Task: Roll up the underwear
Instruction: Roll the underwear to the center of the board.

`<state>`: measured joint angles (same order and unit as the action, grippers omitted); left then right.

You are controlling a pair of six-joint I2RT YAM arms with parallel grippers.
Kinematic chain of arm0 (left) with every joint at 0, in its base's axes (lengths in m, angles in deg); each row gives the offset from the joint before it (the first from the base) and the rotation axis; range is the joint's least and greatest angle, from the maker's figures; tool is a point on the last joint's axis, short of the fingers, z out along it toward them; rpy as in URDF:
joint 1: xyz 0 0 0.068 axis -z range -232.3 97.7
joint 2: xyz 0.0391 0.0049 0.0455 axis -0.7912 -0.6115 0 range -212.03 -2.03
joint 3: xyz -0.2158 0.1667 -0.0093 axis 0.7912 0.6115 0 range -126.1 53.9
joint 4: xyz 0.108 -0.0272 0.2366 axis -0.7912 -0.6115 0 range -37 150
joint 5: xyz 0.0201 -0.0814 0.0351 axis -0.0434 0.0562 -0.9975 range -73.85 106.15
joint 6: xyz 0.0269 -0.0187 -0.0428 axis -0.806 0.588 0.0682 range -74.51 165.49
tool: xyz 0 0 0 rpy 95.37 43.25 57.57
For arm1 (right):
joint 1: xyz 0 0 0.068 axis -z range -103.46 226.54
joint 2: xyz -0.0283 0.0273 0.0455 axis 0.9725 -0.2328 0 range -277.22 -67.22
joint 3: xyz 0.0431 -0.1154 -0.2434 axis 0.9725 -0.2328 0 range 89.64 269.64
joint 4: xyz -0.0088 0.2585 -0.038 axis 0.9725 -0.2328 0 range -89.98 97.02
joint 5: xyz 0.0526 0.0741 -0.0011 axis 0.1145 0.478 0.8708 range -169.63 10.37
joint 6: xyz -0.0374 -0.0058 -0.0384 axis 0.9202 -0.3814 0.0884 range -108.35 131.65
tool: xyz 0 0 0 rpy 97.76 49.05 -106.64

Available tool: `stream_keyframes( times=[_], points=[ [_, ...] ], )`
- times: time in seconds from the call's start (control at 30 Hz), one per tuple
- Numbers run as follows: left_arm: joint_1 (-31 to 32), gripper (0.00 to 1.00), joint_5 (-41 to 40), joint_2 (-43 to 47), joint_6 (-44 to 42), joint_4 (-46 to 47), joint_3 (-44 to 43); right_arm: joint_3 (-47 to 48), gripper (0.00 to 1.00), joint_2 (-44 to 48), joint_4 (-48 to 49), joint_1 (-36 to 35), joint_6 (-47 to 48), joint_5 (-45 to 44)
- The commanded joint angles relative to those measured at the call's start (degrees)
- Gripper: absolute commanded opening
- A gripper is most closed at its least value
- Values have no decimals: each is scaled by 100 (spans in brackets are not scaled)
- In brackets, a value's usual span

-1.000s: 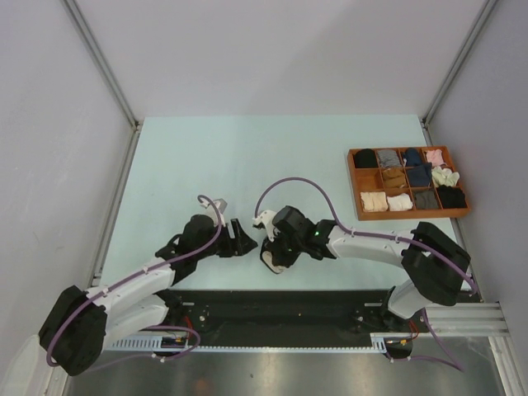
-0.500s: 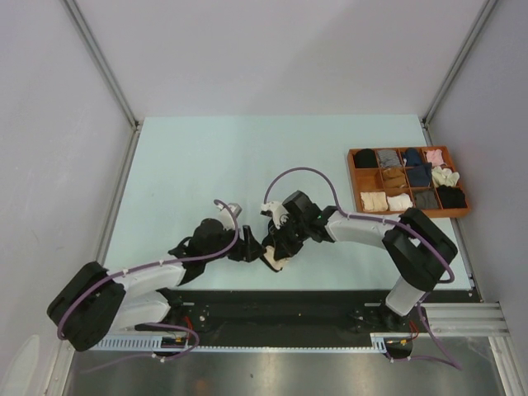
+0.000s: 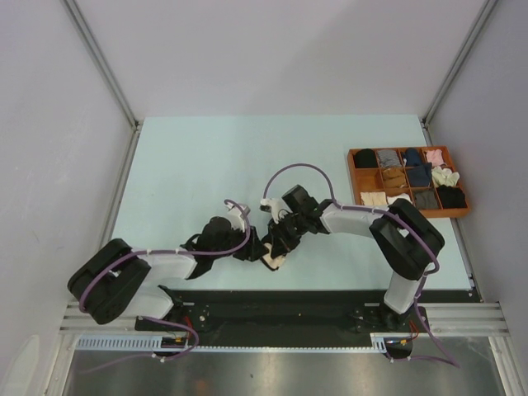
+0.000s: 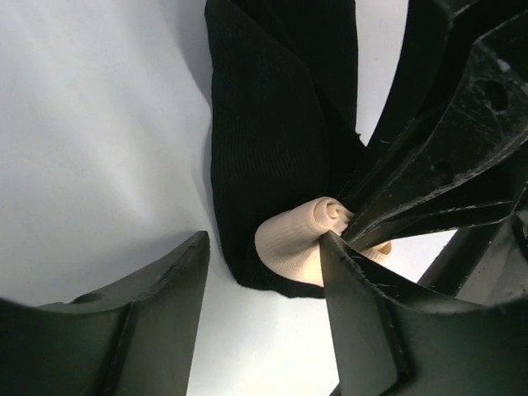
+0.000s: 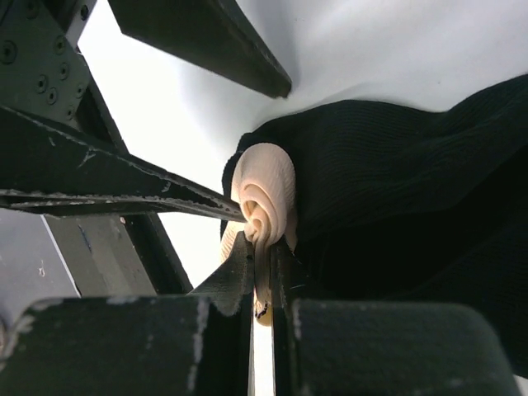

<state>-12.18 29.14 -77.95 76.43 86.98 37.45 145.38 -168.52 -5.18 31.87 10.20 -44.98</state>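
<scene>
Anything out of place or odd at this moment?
Nothing stands out. The black underwear has its beige waistband curled into a neat spiral, pinched by the right gripper, with the open left gripper straddling it. The tray at the right looks orderly.

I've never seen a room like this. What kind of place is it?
Probably a robot lab booth: left arm and right arm bolted to a pale table, plain grey walls around it, a wooden tray of sorted fabric pieces.

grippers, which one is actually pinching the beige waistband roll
The right gripper: jaws shut on the rolled waistband of the black underwear; the left gripper stands open around it.
</scene>
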Motion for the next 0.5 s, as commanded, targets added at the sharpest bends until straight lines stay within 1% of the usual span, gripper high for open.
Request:
stream_keyframes(
  times=[0.0, 0.07, 0.1, 0.17, 0.23, 0.27, 0.3, 0.33, 0.37, 0.4, 0.47],
  points=[
    [40, 55, 194, -397, -106, 500, -192, 147, 0, -259, 236, 81, 119, -126],
    [40, 49, 282, -528, -53, 632, -166, 156, 0, -242, 306, 151, 102, -152],
    [49, 42, 291, -555, -27, 737, -131, 156, 0, -233, 324, 160, 93, -161],
    [49, 36, 309, -617, 17, 817, -122, 165, 2, -198, 377, 204, 58, -161],
    [49, 24, 326, -687, 44, 905, -157, 200, 11, -180, 377, 213, 40, -257],
    [49, 18, 327, -722, 61, 888, -183, 252, 19, -136, 299, 221, 31, -310],
    [49, 8, 335, -827, 61, 862, -262, 287, 33, -93, 246, 221, 31, -336],
    [57, 4, 327, -880, 61, 800, -315, 305, 38, -31, 149, 230, 22, -467],
    [49, 0, 248, -933, 70, 539, -376, 349, 48, 22, 105, 239, -4, -564],
    [49, 0, 230, -977, 62, 440, -472, 367, 55, 214, 61, 248, 5, -635],
    [49, 0, 12, -951, 114, 169, -491, 393, 58, 469, -132, 300, -56, -1125]
  ],
)
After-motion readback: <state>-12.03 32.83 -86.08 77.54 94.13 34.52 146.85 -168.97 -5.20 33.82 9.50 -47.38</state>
